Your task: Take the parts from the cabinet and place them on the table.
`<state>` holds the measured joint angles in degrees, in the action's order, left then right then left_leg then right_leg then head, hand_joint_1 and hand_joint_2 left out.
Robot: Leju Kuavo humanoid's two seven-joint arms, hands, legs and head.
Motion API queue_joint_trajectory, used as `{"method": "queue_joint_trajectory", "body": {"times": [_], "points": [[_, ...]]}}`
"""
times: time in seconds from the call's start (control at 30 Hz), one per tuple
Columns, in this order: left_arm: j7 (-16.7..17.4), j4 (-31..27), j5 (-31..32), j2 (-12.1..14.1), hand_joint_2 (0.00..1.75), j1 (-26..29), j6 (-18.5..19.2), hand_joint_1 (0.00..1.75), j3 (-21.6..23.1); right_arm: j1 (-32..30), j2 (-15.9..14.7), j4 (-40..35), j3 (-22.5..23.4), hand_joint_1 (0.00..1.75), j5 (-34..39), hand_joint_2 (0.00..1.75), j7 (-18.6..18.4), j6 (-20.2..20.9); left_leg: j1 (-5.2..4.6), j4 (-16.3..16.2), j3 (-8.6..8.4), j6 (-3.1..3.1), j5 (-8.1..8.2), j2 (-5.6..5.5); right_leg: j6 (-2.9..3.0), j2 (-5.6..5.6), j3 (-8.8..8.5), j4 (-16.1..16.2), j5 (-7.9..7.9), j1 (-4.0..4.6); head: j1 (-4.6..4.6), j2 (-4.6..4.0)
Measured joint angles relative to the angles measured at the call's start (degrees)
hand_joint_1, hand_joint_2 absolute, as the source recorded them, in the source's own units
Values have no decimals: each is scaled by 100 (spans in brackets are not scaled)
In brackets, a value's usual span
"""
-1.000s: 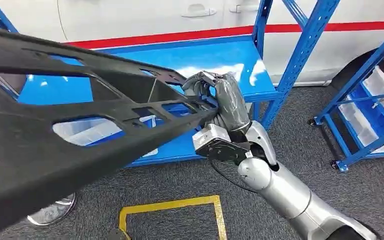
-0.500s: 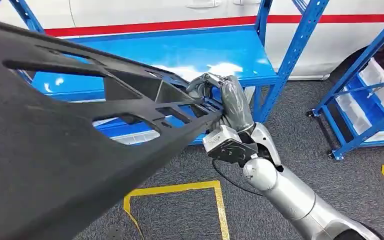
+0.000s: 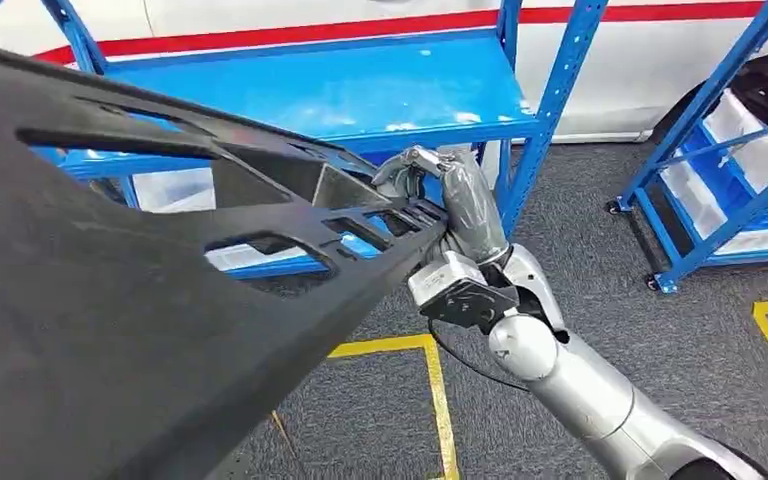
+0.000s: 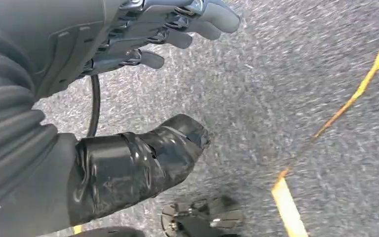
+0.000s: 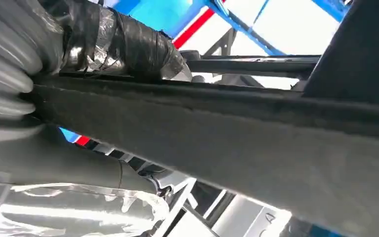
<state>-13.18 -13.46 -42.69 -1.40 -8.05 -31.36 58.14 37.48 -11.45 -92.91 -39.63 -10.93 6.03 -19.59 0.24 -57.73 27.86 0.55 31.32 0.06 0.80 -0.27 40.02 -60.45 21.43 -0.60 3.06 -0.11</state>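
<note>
right hand grips far end of black panel | long axis runs back toward robot's left | left hand empty, fingers apart over floor | blue shelf just beyond

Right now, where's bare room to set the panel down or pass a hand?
Free: the blue shelf top between its uprights, and the grey carpet between the two racks. Crowded: the right rack holds clear bins, and the black panel, gripped by the right hand, blocks the left side.

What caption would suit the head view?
Right hand grips a large black part beside the blue rack.
</note>
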Motion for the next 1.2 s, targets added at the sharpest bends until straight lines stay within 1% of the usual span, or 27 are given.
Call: {"method": "queue_joint_trajectory", "body": {"times": [0.03,0.1,0.13,0.17,0.2,0.27,0.3,0.33,0.37,0.43,0.47,0.5,0.53,0.6,0.63,0.67,0.7,0.77,0.8,0.83,0.87,0.93,0.97,1.0,1.13,1.17,1.2], "points": [[0,0,0,0,175,-19,-4,0,2,-1,0,-4,0,175,5,175,4,11,-13,17,59,-9,22,5,-46,-12,-11,61,-65,-14,-3,0],[-13,0,-7,0,175,-16,-46,0,15,-9,0,-2,-2,175,31,175,0,44,-52,72,95,61,-95,-5,-121,-25,-20,152,-192,-46,8,0],[-11,0,-15,-2,175,4,-57,0,17,-16,-9,-2,0,175,44,175,0,53,2,175,85,86,-208,5,-165,-19,-2,154,-211,-3,2,0],[-9,0,-26,-9,175,20,-61,0,17,-31,-26,-4,-2,175,52,175,-2,59,8,198,79,107,-269,40,-173,6,53,39,-29,-29,0,0],[-4,0,-28,-9,175,24,-66,0,17,-31,-35,-2,-2,175,53,175,-4,68,11,198,147,162,-316,48,-169,15,176,-306,293,-21,-25,0],[9,0,-7,-2,175,25,-94,0,22,-43,-50,-2,-2,175,46,175,-15,88,6,175,283,180,-412,40,-189,16,482,-1265,858,-33,-29,0],[17,0,2,0,175,22,-101,0,33,-58,-52,-2,-2,175,18,175,-37,90,4,163,349,174,-453,33,-205,15,547,-1583,996,-37,-26,0],[24,0,6,0,175,22,-101,0,46,-69,-52,-2,0,175,-6,175,-48,92,5,140,410,162,-490,2,-214,15,484,-1625,997,-47,-31,0],[26,0,20,-2,175,25,-101,0,57,-75,-52,-2,0,175,-20,175,-57,94,15,107,469,140,-514,-34,-225,15,266,-1410,895,-59,-27,0],[39,0,42,-15,175,35,-101,0,66,-70,-52,-2,-2,175,-31,175,-63,99,33,-17,576,110,-526,-99,-231,66,-452,-414,567,-87,-31,0],[39,0,50,-15,175,32,-101,0,66,-66,-52,-2,-2,175,-30,175,-63,98,42,-103,647,80,-511,-130,-220,279,-644,-42,672,-119,-33,0],[42,0,52,-15,175,18,-101,0,70,-73,-48,-7,-2,175,-33,175,-63,99,-2,-193,724,42,-500,-159,-183,273,-628,-64,643,-65,-18,0],[44,0,52,-15,175,20,-103,0,72,-76,-52,-13,-2,175,-35,175,-66,98,1,-193,751,14,-522,-174,-151,199,-602,-97,633,-78,-18,0],[59,0,52,-15,175,34,-103,0,83,-85,-57,-11,-2,175,-39,175,-68,100,32,-171,768,-52,-575,-225,-91,156,-579,-104,601,-45,-24,0],[72,0,52,0,175,35,-101,0,87,-83,-55,-11,-2,175,-39,175,-68,103,33,-203,797,-72,-557,-254,-33,100,-570,-67,564,-99,-22,0],[85,0,52,4,175,37,-98,0,87,-76,-55,-13,-2,175,-39,175,-68,107,30,-318,858,-108,-455,-183,-14,54,-571,-67,552,-99,-16,0],[98,0,55,2,175,35,-87,0,90,-73,-55,-15,0,175,-39,175,-68,114,34,-594,970,-145,-269,-129,15,18,-560,-67,541,-101,35,0],[114,0,59,0,175,34,-70,0,92,-83,-55,-13,-2,175,-37,175,-68,131,62,-1437,1343,-189,140,-88,34,-74,-535,-68,532,-80,35,0],[116,0,59,0,175,35,-68,0,92,-90,-55,-11,-2,175,-39,175,-68,133,61,-1779,1495,-198,248,-77,38,-119,-524,-68,529,-73,43,0],[122,0,59,0,175,37,-66,0,92,-101,-55,-9,-2,175,-39,175,-68,142,61,-1905,1539,-194,234,-67,40,-172,-521,-68,527,-64,37,0],[129,0,59,0,175,42,-63,0,92,-106,-55,-9,-2,175,-39,175,-66,147,60,-1721,1435,-175,82,-54,40,-218,-524,-68,526,-53,41,0],[133,0,57,9,175,60,-63,0,92,-102,-55,-11,-2,175,-37,175,-66,160,31,-764,919,-92,-397,35,39,-304,-542,-68,527,-35,39,0],[133,0,57,13,175,55,-63,0,94,-99,-55,-13,-2,175,-39,175,-66,162,-13,-294,689,-29,-517,238,38,-346,-549,-67,527,-32,39,0],[136,0,57,17,175,35,-61,0,92,-98,-55,-17,-2,175,-37,175,-61,168,-84,-177,634,13,-434,397,8,-392,-536,-57,519,3,35,0],[131,0,44,20,175,59,-74,0,94,-100,-50,-19,-2,175,-39,175,-22,227,-87,-56,666,113,-556,152,-109,-557,-581,42,469,7,37,0],[109,0,17,15,175,81,-83,0,94,-106,-52,-17,-2,175,-37,175,-4,249,-28,19,622,121,-615,120,-144,-370,-529,-55,550,-17,21,0],[96,0,-9,9,175,79,-94,0,94,-108,-50,-17,-2,175,-33,175,18,258,-19,47,620,150,-642,68,-144,-153,-454,-235,700,-10,15,0]]}}
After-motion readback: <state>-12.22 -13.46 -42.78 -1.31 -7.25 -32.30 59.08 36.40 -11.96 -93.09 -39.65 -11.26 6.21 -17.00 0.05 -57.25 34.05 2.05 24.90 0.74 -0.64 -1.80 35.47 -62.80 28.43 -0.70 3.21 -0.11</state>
